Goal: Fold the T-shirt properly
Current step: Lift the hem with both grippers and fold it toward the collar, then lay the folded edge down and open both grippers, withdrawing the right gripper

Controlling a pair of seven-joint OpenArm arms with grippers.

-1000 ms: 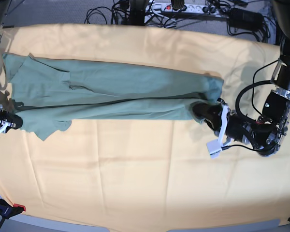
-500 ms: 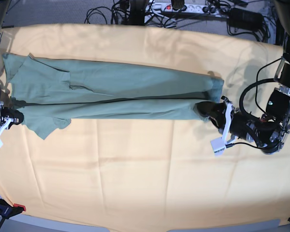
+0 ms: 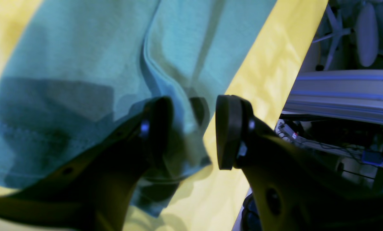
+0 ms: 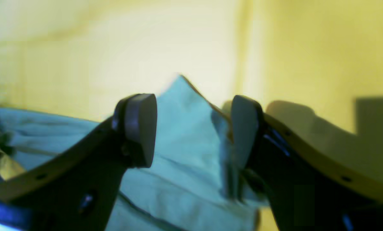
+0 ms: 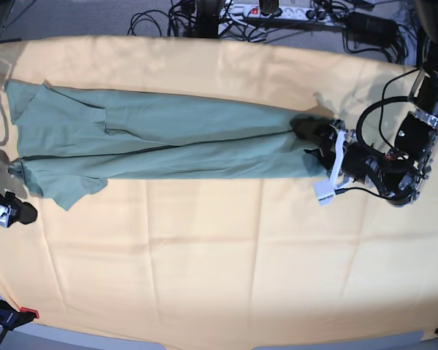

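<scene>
The sage-green T-shirt [image 5: 168, 142] lies as a long narrow strip across the far half of the table, sleeves at the left end. At its right end, my left gripper [image 5: 311, 140] sits open over the hem corner. The left wrist view shows that gripper [image 3: 191, 134] with its jaws apart and the T-shirt [image 3: 82, 80] corner lying loose between them. My right gripper [image 5: 20, 213] stands apart from the shirt, below its left end. In the blurred right wrist view it [image 4: 193, 131] is open, with a peak of T-shirt [image 4: 182, 128] showing between the fingers.
A yellow-orange cloth [image 5: 219, 255] covers the whole table. Cables and a power strip [image 5: 277, 11] lie beyond the far edge. A red clamp [image 5: 29, 313] grips the near left corner. The left arm's cable [image 5: 372, 124] loops at the right.
Both grippers have opened and let go of the shirt. The left gripper shifted toward the far side with the hem end. The right gripper drew back toward the near edge.
</scene>
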